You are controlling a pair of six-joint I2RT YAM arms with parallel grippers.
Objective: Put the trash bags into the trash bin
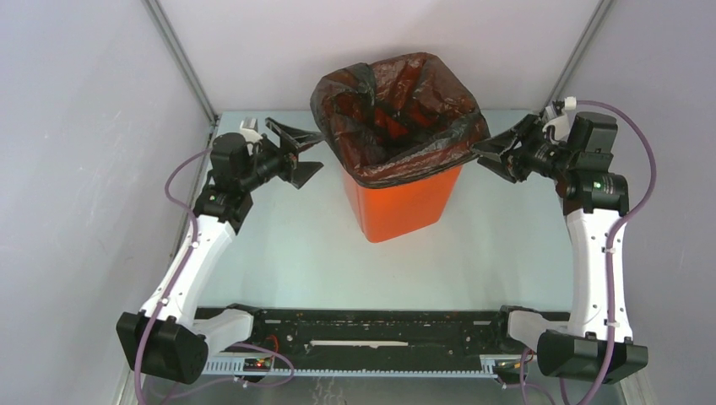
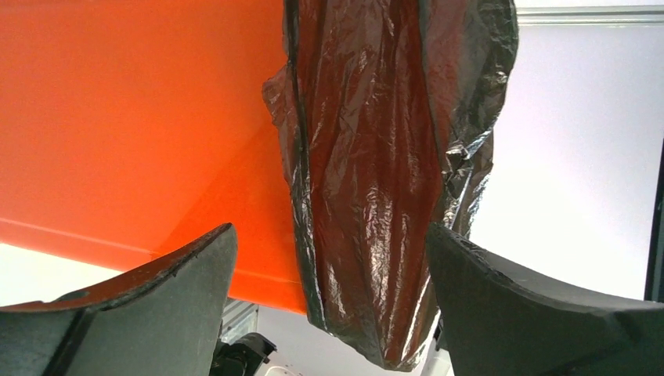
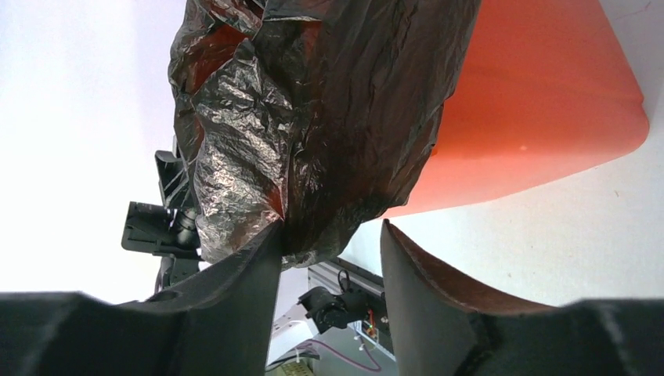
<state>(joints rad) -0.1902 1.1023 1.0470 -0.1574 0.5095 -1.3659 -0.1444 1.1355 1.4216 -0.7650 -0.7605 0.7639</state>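
Observation:
The orange trash bin stands upright at the table's middle. The black trash bag lines its mouth, spread open, with its edge folded down over the rim all round. My left gripper is open beside the bin's left rim, holding nothing. In the left wrist view the bag's hanging flap and the bin wall lie just beyond the wide-apart jaws. My right gripper is open at the bin's right rim. In the right wrist view the bag's edge touches one finger, with the bin behind.
Grey enclosure walls with metal corner posts close in the back and sides. The black base rail runs along the near edge between the arm bases. The pale table surrounds the bin.

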